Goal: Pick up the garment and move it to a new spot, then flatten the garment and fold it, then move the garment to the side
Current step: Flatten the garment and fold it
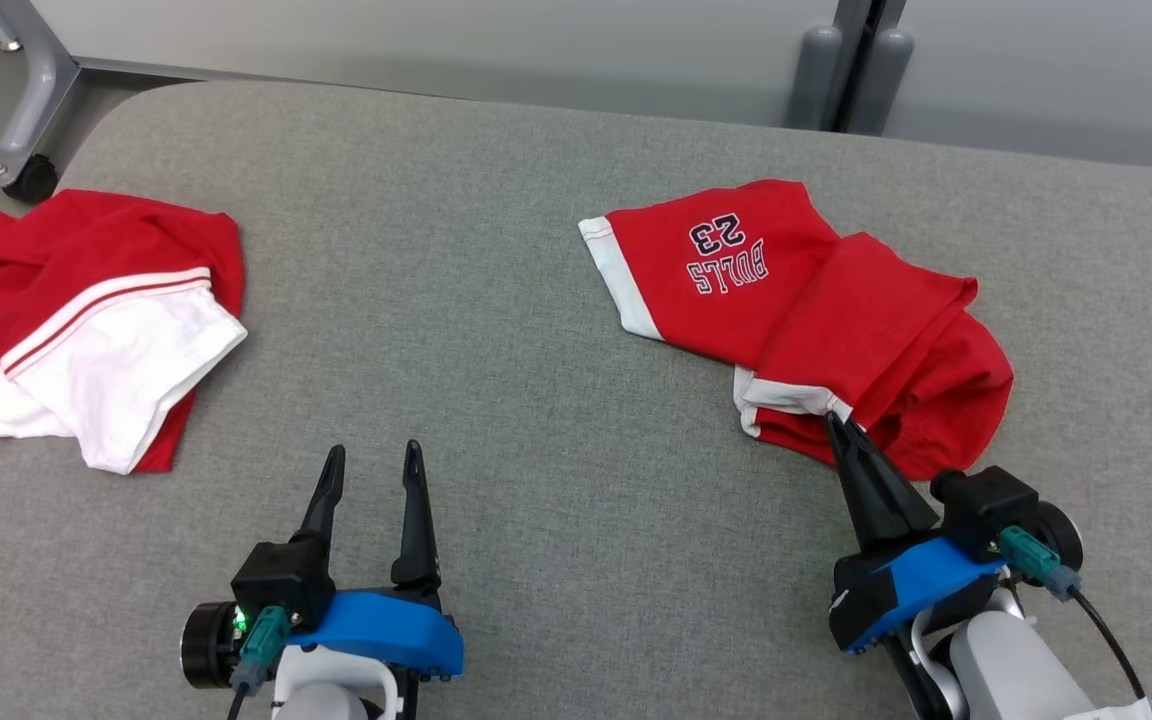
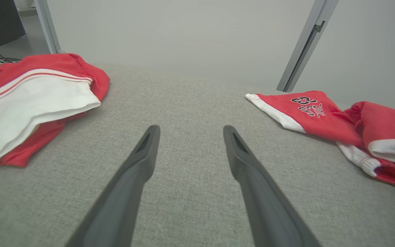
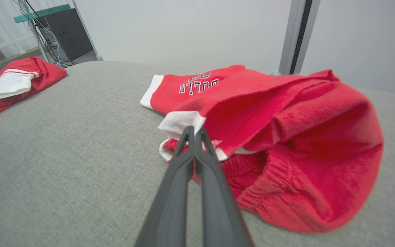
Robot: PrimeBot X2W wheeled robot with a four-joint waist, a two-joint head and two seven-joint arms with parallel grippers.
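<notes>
While your right gripper (image 1: 832, 420) pinches the crumpled red fabric shorts (image 1: 836, 300), your left gripper (image 1: 374, 450) is wide; folded red-white cloth (image 1: 96, 320) lies at frame left.

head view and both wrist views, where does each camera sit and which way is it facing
Head view: on the head, facing forward and down at the grey table; left gripper open at lower left, right gripper shut on the shorts at lower right.
Left wrist view: on the left wrist, facing low across the table along its spread fingers.
Right wrist view: on the right wrist, facing the shorts along its closed fingers.
Shared: all show the shorts and the folded garment.
</notes>
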